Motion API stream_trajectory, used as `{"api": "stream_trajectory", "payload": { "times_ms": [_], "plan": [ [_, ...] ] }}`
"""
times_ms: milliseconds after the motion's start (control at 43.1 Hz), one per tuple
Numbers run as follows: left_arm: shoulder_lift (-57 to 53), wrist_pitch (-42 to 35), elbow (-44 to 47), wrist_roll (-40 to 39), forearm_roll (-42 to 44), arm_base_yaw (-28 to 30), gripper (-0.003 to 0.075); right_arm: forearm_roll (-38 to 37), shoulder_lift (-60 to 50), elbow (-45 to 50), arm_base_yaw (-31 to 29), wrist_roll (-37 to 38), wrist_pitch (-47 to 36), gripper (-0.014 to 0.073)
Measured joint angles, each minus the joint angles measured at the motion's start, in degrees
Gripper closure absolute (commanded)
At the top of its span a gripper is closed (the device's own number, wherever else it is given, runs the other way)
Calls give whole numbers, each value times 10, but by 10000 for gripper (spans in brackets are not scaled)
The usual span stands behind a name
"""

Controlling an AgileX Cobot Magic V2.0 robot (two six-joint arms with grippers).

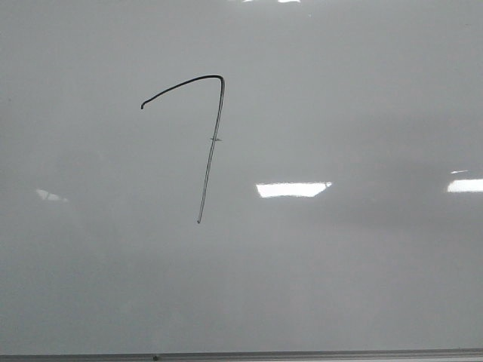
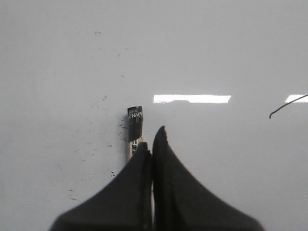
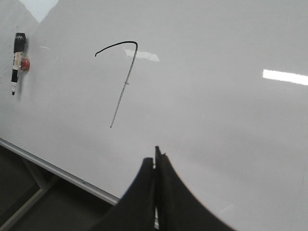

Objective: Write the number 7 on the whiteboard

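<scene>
The number 7 [image 1: 211,136] is a thin black line on the whiteboard [image 1: 347,271]: a curved top stroke, a sharp corner and a long slanted downstroke. It shows whole in the right wrist view [image 3: 122,82]. Only the start of its top stroke shows in the left wrist view [image 2: 288,107]. My left gripper [image 2: 152,137] is shut and empty, close over the board. A black-capped marker [image 2: 135,123] lies on the board just beyond its left finger, partly hidden by it. My right gripper [image 3: 156,158] is shut and empty, below the 7. Neither gripper shows in the front view.
The marker [image 3: 18,60] rests against the board far left of the 7, beside a small red piece [image 3: 25,64]. The board's thin grey lower edge [image 1: 317,354] also shows in the right wrist view [image 3: 53,168], with a dark frame below it. Small dark specks [image 2: 103,98] dot the board near the marker.
</scene>
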Motion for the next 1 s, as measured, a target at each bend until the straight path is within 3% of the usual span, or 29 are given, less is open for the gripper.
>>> {"api": "stream_trajectory", "payload": {
  "times_ms": [163, 348, 999],
  "plan": [
    [-61, -74, 83, 0, 11, 0, 741, 0, -1, 0, 0, 0, 0, 663],
    [-137, -82, 160, 0, 21, 0, 741, 0, -1, 0, 0, 0, 0, 663],
    [-153, -52, 163, 0, 25, 0, 741, 0, -1, 0, 0, 0, 0, 663]
  ]
}}
